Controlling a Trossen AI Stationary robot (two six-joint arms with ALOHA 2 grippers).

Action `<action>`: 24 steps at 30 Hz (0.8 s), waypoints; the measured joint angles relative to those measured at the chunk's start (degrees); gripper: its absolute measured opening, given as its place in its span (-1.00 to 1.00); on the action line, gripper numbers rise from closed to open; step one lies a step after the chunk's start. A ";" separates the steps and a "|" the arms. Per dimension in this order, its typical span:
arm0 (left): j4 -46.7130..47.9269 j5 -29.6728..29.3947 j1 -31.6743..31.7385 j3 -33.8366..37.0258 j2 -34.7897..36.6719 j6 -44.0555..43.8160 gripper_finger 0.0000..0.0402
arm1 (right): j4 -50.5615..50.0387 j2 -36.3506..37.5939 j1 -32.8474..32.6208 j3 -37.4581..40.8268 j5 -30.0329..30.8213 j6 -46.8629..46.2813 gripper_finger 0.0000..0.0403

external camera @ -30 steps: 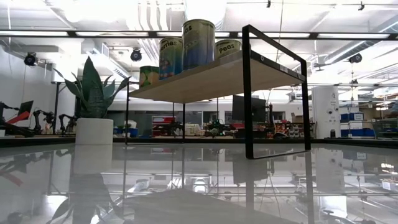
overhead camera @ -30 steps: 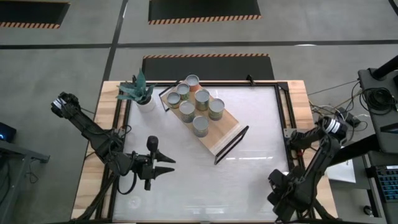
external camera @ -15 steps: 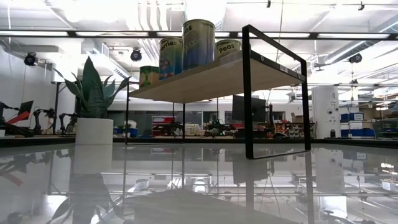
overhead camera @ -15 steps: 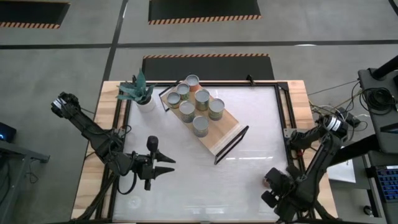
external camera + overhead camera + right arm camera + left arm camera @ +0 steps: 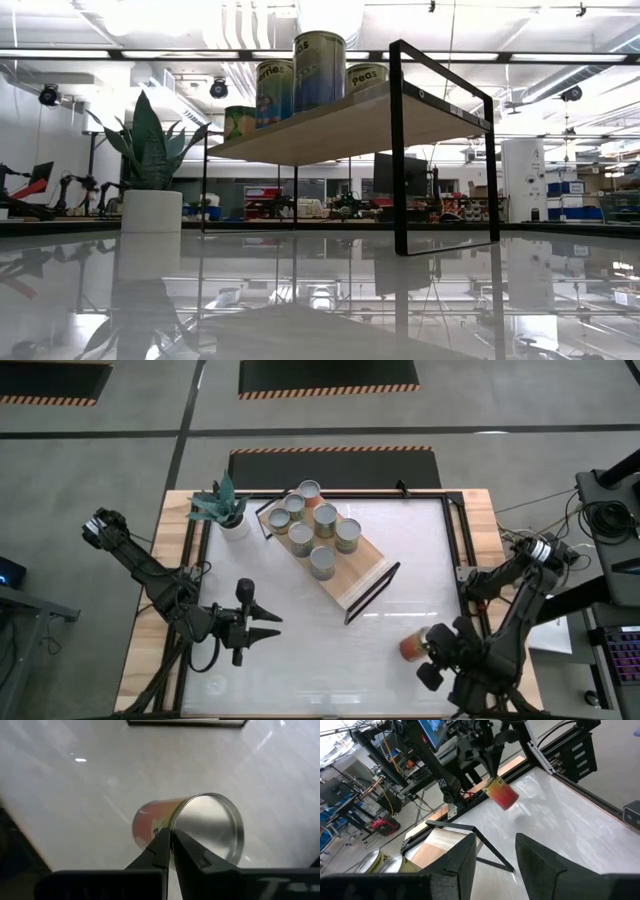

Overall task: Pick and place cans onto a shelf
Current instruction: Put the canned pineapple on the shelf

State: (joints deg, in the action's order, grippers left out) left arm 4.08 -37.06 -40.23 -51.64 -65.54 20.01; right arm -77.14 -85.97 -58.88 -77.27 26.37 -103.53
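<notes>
Transport step: right claw (image 5: 428, 653) pinches rim of red-labelled metal can (image 5: 411, 647), tilted above white bench (image 5: 400, 560); left claw (image 5: 268, 626) spread, idle. Next, probably: lower to white bench, set upright.

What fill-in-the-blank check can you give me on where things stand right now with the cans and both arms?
1. The right gripper is shut on a ____ can with a silvery end.
2. The number of cans standing on the shelf is ____.
3. The left gripper waits ____, holding nothing.
4. The potted plant stands beside the shelf's ____ end, as seen from above.

Missing words: red; seven; open; left
</notes>
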 joint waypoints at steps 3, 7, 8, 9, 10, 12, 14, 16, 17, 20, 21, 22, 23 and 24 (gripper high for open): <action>-0.05 0.02 0.00 0.00 0.00 0.00 -0.40 | -0.61 0.16 0.06 -2.28 2.17 2.18 -0.96; -0.11 0.02 0.00 0.00 0.00 0.00 -0.40 | -2.28 0.46 0.32 -5.38 4.93 4.21 -0.96; -0.13 0.02 0.00 0.00 0.00 0.00 -0.40 | -2.36 0.48 0.35 -5.69 5.37 4.55 -0.96; -0.13 0.04 0.00 0.00 0.00 0.00 -0.40 | -2.23 0.48 0.46 -5.85 5.73 4.92 -0.96; -0.13 0.04 0.00 0.00 0.00 0.00 -0.40 | -2.19 0.47 0.58 -5.86 5.87 5.25 -0.96; -0.13 0.04 0.00 0.00 0.00 0.00 -0.40 | -2.12 0.46 0.67 -5.59 6.03 5.49 -0.96; -0.13 0.05 0.00 0.00 0.00 -0.17 -0.40 | 0.30 0.36 0.69 -4.81 6.29 7.75 -0.96; -0.13 0.07 0.00 0.00 0.00 -0.36 -0.40 | 5.74 0.15 0.69 -4.02 6.85 12.08 -0.96; -0.13 0.07 0.00 0.00 0.00 -0.39 -0.40 | 7.80 0.13 0.78 -3.55 6.86 13.70 -0.96; -0.13 0.07 0.00 0.00 0.00 -0.39 -0.40 | 11.64 0.17 1.31 -1.88 6.70 16.41 -0.96; -0.13 0.09 0.00 0.00 0.00 -0.40 -0.40 | 12.49 0.17 1.33 -1.23 7.02 17.31 -0.96; -0.16 0.09 0.00 0.00 0.00 -0.42 -0.40 | 13.08 0.15 1.35 -0.60 7.89 18.16 -0.96; -0.17 0.09 0.00 0.00 0.00 -0.54 -0.40 | 13.64 0.15 1.34 0.00 8.98 19.15 -0.96; -0.15 0.09 0.00 0.00 0.00 -0.63 -0.40 | 14.12 0.15 1.28 0.54 9.88 19.48 -0.95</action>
State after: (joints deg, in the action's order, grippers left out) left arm 3.92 -36.97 -40.23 -51.64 -65.54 19.38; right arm -63.02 -85.82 -57.60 -76.73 36.25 -84.06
